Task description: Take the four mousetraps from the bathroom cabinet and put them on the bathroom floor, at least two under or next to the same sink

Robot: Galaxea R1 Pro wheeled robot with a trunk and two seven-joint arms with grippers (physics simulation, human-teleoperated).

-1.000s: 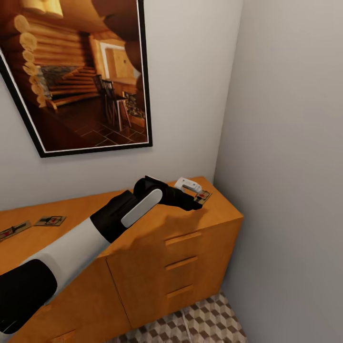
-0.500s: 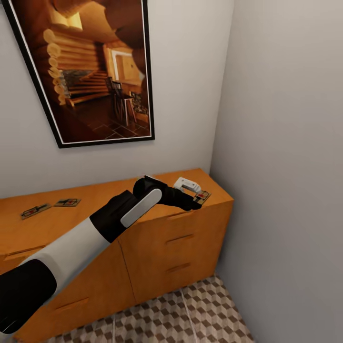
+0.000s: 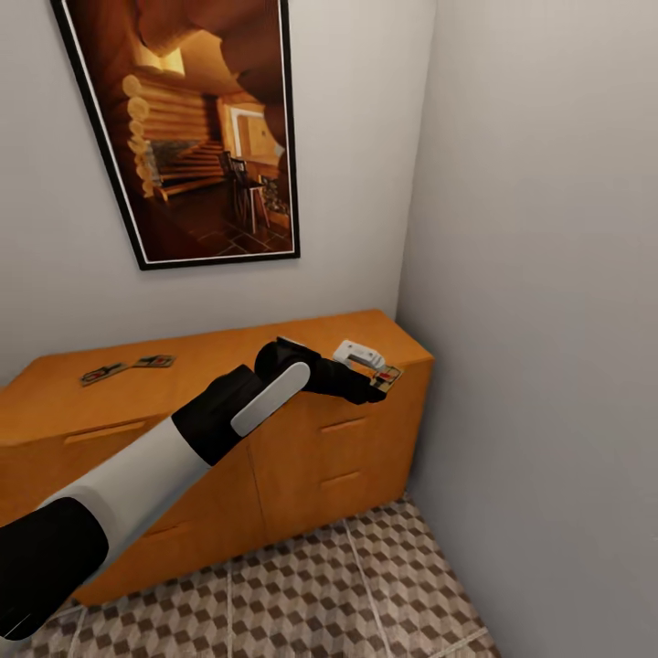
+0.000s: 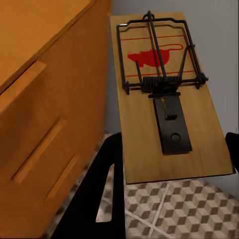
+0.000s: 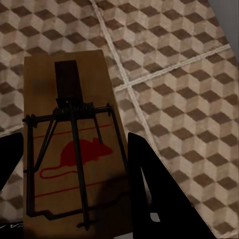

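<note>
Left hand (image 3: pixel 376 384) and right hand (image 5: pixel 74 199) each pinching a flat brown wooden mousetrap (image 4: pixel 167 94); both should be lowered level onto the cube-patterned tile floor (image 3: pixel 366 585).

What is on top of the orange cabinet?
Two mousetraps lie side by side on the cabinet top, toward its far end. The left gripper and arm cover part of the near end, so that part is hidden.

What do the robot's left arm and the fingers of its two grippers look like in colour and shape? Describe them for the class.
The left arm has a smooth white forearm between a black upper section and a black wrist, which carries a pale grey oblong panel. A small white block sits beside the left gripper. In both wrist views the fingers are flat, black and angular, each with a cut-out opening.
</note>
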